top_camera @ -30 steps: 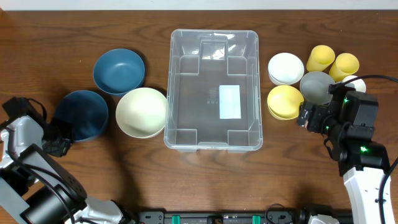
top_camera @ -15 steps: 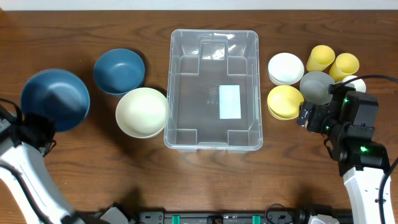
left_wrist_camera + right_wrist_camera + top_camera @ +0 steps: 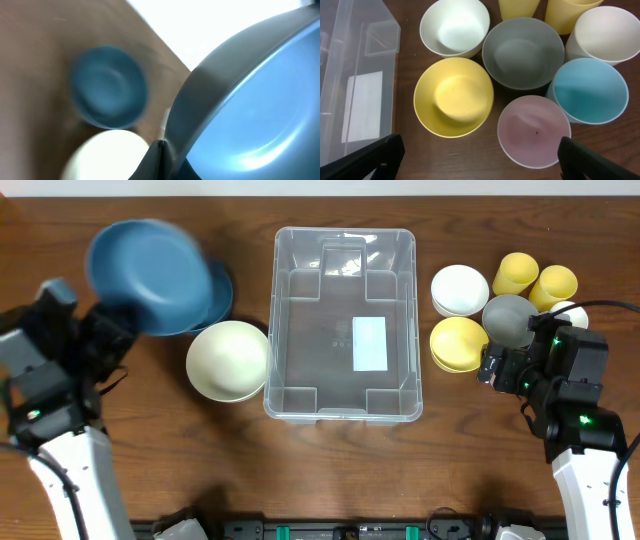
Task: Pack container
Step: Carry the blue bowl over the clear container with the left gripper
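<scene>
The clear container [image 3: 320, 340] stands empty at the table's middle, its white label on the base; its corner shows in the right wrist view [image 3: 355, 65]. My left gripper [image 3: 108, 330] is shut on the rim of a dark blue bowl [image 3: 145, 275], held tilted in the air left of the container. In the left wrist view the jaws [image 3: 161, 161] pinch that bowl's rim [image 3: 250, 100]. My right gripper [image 3: 500, 367] hangs open over the bowls on the right, its fingertips [image 3: 375, 160] wide apart and nothing between them.
A second blue bowl [image 3: 220, 295] and a cream bowl [image 3: 228, 360] sit left of the container. Right of it are a white bowl [image 3: 454, 26], yellow bowl [image 3: 453, 96], grey bowl [image 3: 524, 52], pink bowl [image 3: 534, 131], teal cup [image 3: 590, 90], white cup [image 3: 606, 31] and two yellow cups [image 3: 516, 273].
The left arm has lifted the dark blue bowl off the table and carried it up and to the right, over the other blue bowl. The right arm has stayed still.
</scene>
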Controlling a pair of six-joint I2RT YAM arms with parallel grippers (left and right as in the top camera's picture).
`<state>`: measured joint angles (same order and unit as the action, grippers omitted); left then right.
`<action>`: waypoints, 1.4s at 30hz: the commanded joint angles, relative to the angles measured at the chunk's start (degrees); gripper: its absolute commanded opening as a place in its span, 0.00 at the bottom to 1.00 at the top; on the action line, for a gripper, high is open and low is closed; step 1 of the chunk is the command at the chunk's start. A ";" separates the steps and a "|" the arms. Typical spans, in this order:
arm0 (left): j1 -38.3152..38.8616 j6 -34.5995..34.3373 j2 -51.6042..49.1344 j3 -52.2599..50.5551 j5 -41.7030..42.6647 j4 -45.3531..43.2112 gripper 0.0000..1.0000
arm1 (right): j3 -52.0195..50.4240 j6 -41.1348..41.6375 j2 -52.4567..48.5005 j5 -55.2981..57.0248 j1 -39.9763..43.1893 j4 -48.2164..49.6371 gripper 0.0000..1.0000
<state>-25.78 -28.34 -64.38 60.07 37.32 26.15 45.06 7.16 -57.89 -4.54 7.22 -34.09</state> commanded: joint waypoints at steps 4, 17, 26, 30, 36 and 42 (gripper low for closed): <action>13.70 2.84 0.72 1.09 2.40 -6.47 0.06 | 0.74 -0.39 0.22 -0.42 0.22 -0.04 0.99; 35.12 9.90 -4.68 9.22 -17.22 -1.27 0.06 | 0.74 -0.39 0.24 -0.42 0.22 -0.04 0.99; 47.67 17.44 -15.17 20.26 -36.35 8.13 0.06 | 0.74 -0.39 0.22 -0.42 0.22 -0.04 0.99; 49.22 17.38 -20.55 22.73 -39.52 7.15 0.06 | 0.74 -0.39 0.22 -0.42 0.22 -0.04 0.99; 49.29 17.35 -28.02 23.04 -39.52 3.39 0.06 | 0.74 -0.39 0.24 -0.42 0.22 -0.04 0.99; 49.37 17.38 -32.87 23.04 -39.50 0.15 0.06 | 0.74 -0.39 0.22 -0.42 0.22 -0.04 0.99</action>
<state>23.46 -11.73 -96.33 81.47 -0.95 27.46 45.06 7.16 -57.89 -4.54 7.22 -34.06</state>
